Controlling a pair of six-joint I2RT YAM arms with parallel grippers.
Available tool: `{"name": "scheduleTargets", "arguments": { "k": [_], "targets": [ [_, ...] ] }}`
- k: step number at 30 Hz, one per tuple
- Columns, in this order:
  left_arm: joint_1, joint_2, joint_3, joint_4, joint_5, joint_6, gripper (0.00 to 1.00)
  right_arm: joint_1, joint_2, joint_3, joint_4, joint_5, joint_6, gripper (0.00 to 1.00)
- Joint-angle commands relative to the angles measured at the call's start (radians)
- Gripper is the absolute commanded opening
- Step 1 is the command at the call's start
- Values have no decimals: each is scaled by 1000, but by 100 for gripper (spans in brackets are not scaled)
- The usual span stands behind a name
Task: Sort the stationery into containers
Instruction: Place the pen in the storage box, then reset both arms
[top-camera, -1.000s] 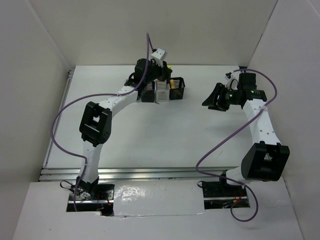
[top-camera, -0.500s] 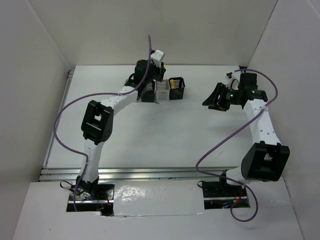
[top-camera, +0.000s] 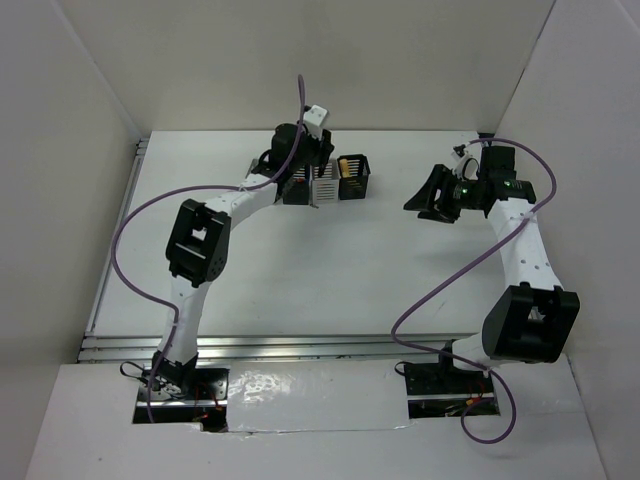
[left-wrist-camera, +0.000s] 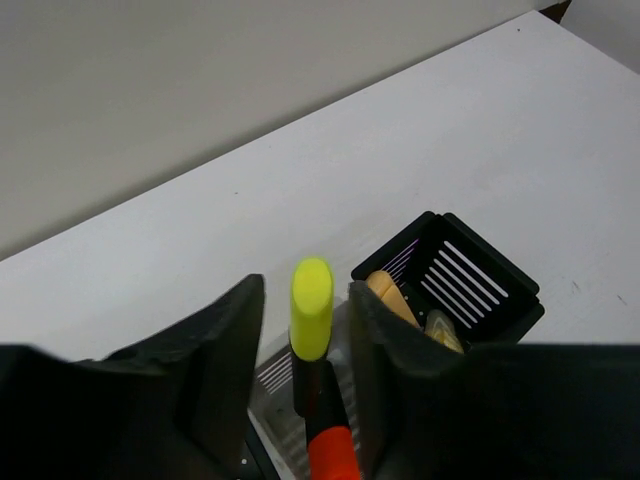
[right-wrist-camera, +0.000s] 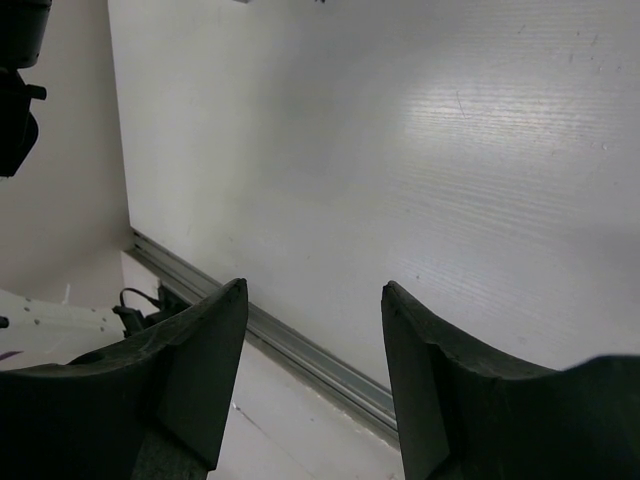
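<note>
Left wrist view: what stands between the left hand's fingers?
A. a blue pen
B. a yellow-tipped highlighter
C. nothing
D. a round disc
B: the highlighter, yellow tip up, stands between the fingers of the left hand, with a gap showing on each side.

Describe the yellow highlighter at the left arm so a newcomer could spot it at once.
Find the row of slatted cups at the far middle of the table, where the left gripper hovers. Between its fingers, over the light grey cup, stands the yellow-black highlighter. Its bright yellow cap sets it apart from the peach marker in the black cup beside it.
</note>
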Motion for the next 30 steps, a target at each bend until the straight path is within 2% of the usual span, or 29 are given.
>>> {"name": "scheduleTargets", "arguments": {
  "k": [1, 4, 5, 10, 12, 13, 14, 16, 17, 20, 21, 22, 23, 24, 27, 30],
  "targets": [
    [4, -43, -2, 31, -5, -26, 57, -6, -5, 7, 21, -7, -10, 63],
    [8, -83, -15, 18, -9, -34, 70, -6, -13, 13, 15, 23, -16, 68],
    [11, -95, -19, 15, -2, -34, 78, -8, -17, 16, 12, 28, -20, 69],
    [40, -206, 8, -63, 11, -127, 81, -21, -20, 53, -22, 46, -40, 69],
    [79, -248, 109, -234, 34, -206, 83, -30, -22, 72, -36, 60, -56, 68],
    [95, -265, 147, -399, 69, -236, 96, -37, -20, 79, -49, 71, -71, 68],
    [138, -296, 212, -464, 99, -251, 99, -41, -17, 92, -56, 86, -82, 67],
    [190, -331, 241, -595, 166, -253, 99, -49, -14, 100, -70, 115, -108, 67],
    [250, -389, 193, -668, 226, -250, 99, -52, -14, 102, -73, 155, -119, 67],
    [385, -521, 58, -735, 283, -210, 99, -58, -20, 93, -68, 215, -160, 69],
    [414, -540, -10, -802, 304, -134, 99, -58, -22, 86, -60, 252, -183, 70],
    [474, -557, -38, -843, 280, -101, 99, -58, -29, 82, -54, 269, -195, 71],
    [488, -580, -88, -876, 240, -71, 99, -58, -34, 68, -48, 289, -203, 93],
    [507, -588, -113, -932, 143, -60, 99, -57, -39, 62, -37, 322, -218, 96],
    [580, -618, -222, -976, 3, -40, 99, -61, -66, 34, -13, 375, -255, 99],
    [687, -712, -427, -922, 63, 2, 99, -63, -95, -21, 18, 389, -257, 100]
  ]
}}
